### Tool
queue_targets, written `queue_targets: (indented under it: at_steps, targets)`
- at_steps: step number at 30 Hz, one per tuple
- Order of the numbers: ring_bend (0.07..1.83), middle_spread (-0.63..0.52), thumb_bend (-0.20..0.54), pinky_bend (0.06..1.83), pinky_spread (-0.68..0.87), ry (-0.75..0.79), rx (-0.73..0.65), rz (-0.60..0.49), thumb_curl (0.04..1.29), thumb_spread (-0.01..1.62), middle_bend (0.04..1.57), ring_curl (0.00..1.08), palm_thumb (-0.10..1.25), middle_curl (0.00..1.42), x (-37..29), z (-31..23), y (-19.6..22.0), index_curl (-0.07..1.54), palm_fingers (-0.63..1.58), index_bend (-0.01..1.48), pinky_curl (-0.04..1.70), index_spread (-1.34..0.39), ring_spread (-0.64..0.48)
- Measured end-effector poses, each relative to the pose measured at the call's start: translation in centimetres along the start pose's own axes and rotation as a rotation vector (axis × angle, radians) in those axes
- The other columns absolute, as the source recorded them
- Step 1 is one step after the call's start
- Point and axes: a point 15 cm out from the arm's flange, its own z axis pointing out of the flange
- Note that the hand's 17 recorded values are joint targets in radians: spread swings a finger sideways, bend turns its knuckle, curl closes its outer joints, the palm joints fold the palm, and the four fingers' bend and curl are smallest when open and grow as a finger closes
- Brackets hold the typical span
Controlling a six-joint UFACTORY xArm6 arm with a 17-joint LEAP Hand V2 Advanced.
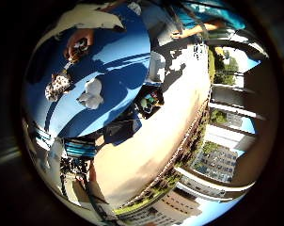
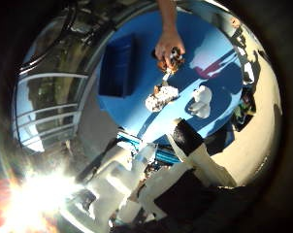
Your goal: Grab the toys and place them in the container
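On the round blue table [image 2: 137,114] you have a white plush toy [image 2: 201,102], a spotted plush toy [image 2: 161,98] beside it, and a brown toy [image 2: 169,60] in a person's hand [image 2: 167,44], with the dark blue container [image 2: 118,73] standing apart from the toys toward the table's edge. Your hand [image 2: 137,179] hangs well clear of the table with nothing in it, its white fingers loosely extended and apart. Judge the white plush nearest: it lies out past the fingertips, with the container farther across the table.
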Motion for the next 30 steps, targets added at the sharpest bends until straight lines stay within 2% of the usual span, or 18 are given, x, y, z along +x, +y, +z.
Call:
queue_targets:
  at_steps: [8, 13, 21, 24, 30]
  targets:
    - [0.4, 0.12, -0.033, 0.78, 0.47, -0.054, -0.072, 0.072, 0.31, 1.15, 0.19, 0.33, 0.52, 0.33, 2.8, 4.4, 0.3, 0.22, 0.13, 0.15, 0.22, -0.16, 0.3]
    - [0.44, 0.13, -0.03, 0.81, 0.48, -0.086, -0.115, 0.157, 0.31, 1.16, 0.19, 0.34, 0.51, 0.34, 4.2, 7.6, -0.1, 0.21, 0.17, 0.14, 0.22, -0.08, 0.31]
    - [0.5, 0.12, -0.028, 0.86, 0.48, -0.14, -0.206, 0.275, 0.32, 1.16, 0.19, 0.34, 0.5, 0.35, 6.9, 16.8, -2.0, 0.2, 0.2, 0.14, 0.21, -0.01, 0.31]
    - [0.51, 0.13, -0.032, 0.88, 0.48, -0.16, -0.241, 0.319, 0.31, 1.16, 0.2, 0.35, 0.48, 0.35, 7.4, 19.2, -1.2, 0.2, 0.19, 0.13, 0.21, 0.01, 0.31]
    - [0.55, 0.13, -0.035, 0.91, 0.48, -0.195, -0.296, 0.33, 0.31, 1.15, 0.21, 0.34, 0.43, 0.36, 5.4, 25.0, 0.0, 0.19, 0.21, 0.14, 0.19, 0.06, 0.32]
